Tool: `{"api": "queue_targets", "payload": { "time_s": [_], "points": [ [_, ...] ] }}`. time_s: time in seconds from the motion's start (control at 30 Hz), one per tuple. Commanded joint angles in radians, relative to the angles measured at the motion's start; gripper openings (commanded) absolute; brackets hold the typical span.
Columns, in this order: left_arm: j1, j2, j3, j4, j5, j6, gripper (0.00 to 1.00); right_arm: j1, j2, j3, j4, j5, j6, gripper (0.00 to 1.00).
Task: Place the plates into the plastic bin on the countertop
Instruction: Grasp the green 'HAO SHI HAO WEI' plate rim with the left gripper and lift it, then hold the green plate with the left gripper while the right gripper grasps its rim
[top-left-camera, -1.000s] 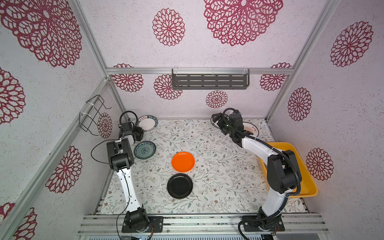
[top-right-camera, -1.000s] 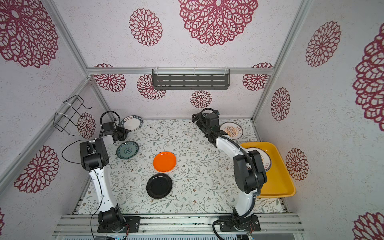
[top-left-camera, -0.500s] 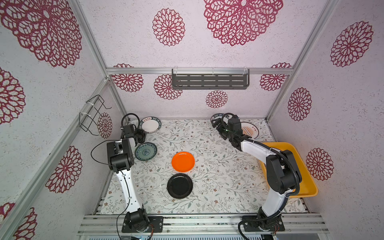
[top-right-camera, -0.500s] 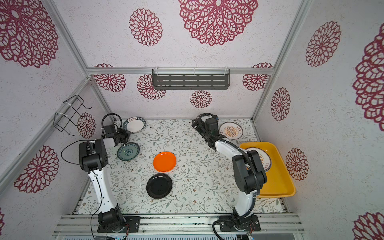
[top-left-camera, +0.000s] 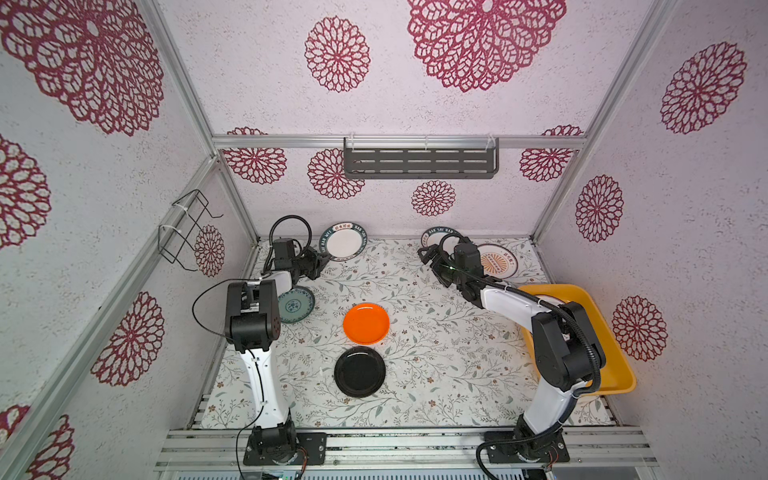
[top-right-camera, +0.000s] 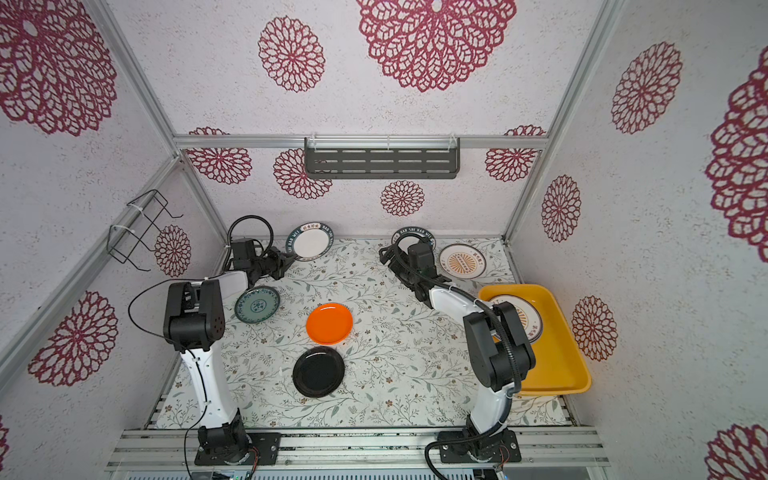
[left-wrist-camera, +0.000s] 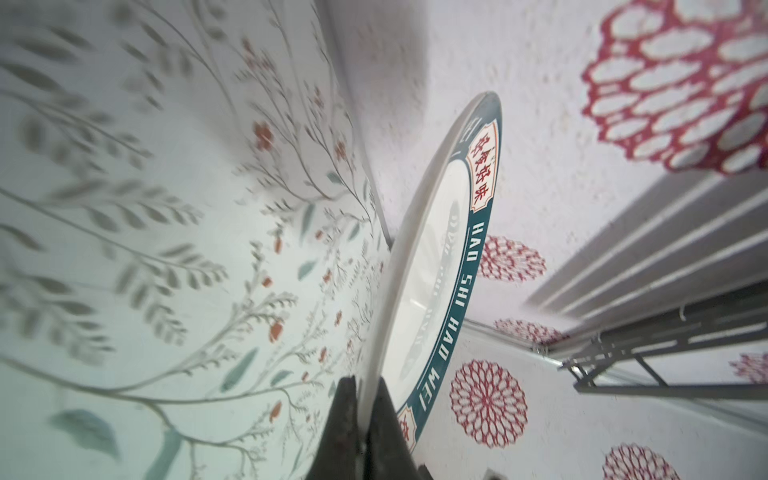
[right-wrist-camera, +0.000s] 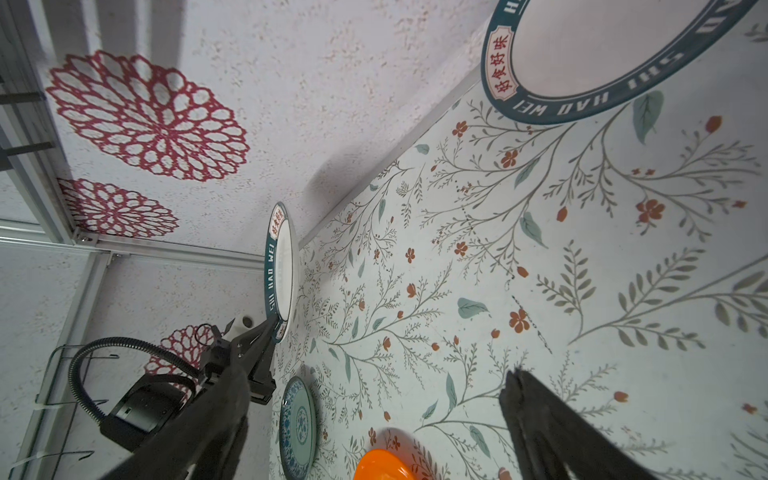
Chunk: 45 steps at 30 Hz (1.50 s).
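Red-flowered walls enclose a leaf-printed table (top-left-camera: 436, 353). At its upper left our left hand (top-left-camera: 325, 262) pinches the rim of a tilted teal-rimmed plate (top-left-camera: 344, 242). The yellow plastic bin (top-left-camera: 615, 374) lies at the frame's far right, across the whole table, nearer our right arm. Our right hand (top-left-camera: 430, 254), spread wide and empty, hovers beside a second teal-rimmed plate (top-left-camera: 432, 233) by the back wall.

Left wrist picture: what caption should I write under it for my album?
Left fingers pinch the edge of a teal-rimmed white plate, seen nearly edge-on beside the leafy countertop.
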<state>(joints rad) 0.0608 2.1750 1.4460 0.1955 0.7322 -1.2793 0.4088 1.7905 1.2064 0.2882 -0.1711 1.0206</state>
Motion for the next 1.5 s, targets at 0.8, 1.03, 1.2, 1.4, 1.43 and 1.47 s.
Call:
{"api": "queue_targets", "payload": {
  "time_s": [0.8,1.03,1.2,1.4,1.43,1.47],
  "points": [
    [-0.182,-0.063,0.298,-0.521,0.248,0.399,0.1,0.019,0.188,0.289,-0.112,-0.162,-0.067,0.37],
    [-0.193,-0.071,0.32,-0.544,0.199,0.418,0.25,0.019,0.189,0.279,-0.128,-0.161,-0.049,0.03],
    [-0.194,-0.078,0.314,-0.55,0.17,0.428,0.39,0.018,0.187,0.267,-0.118,-0.169,-0.037,0.0],
    [-0.194,-0.131,0.291,-0.61,0.051,0.505,0.73,0.013,0.162,0.25,-0.118,-0.154,-0.04,0.0],
    [-0.194,-0.14,0.288,-0.622,0.03,0.519,0.76,0.012,0.157,0.246,-0.118,-0.153,-0.038,0.0],
    [-0.194,-0.152,0.281,-0.629,0.009,0.529,0.8,0.008,0.152,0.241,-0.117,-0.149,-0.036,0.0]
  ]
}}
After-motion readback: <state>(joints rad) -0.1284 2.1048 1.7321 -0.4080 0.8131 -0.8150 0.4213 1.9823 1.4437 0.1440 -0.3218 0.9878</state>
